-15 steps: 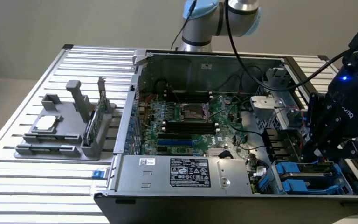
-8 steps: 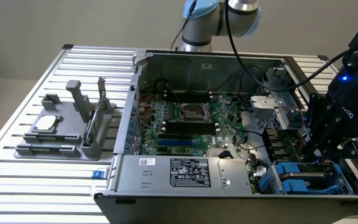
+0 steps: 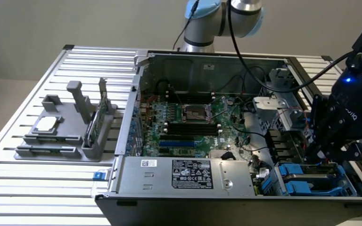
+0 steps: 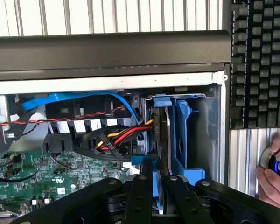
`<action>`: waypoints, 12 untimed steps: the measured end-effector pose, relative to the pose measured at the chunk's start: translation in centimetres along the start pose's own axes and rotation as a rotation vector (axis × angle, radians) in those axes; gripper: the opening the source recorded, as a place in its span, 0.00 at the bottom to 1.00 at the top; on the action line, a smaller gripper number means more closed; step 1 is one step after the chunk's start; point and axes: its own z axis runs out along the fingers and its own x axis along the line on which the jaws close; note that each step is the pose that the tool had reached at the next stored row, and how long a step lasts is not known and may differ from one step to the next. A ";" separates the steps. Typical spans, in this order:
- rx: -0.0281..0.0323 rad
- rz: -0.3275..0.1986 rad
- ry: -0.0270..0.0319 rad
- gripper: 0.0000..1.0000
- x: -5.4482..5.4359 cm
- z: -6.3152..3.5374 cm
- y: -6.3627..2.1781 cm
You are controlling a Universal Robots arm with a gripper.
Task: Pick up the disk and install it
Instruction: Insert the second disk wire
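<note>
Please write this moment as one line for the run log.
gripper: shut on disk | disk: upright, in blue bay of computer case | hand: on knob beside case

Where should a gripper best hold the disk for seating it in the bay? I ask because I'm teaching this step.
Probably by the near edge of the disk, pinching its blue carrier frame across the thin dimension, coming from the open side of the computer case. The disk stands on edge in the drive bay, so only that edge is free; the gripper is closed on it there.
</note>
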 end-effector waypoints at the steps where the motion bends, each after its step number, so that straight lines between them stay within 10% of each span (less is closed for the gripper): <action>1: 0.0000 0.000 0.0006 0.16 0.0 0.01 0.04; 12: -0.0007 -0.001 0.0076 0.16 -0.5 0.50 0.27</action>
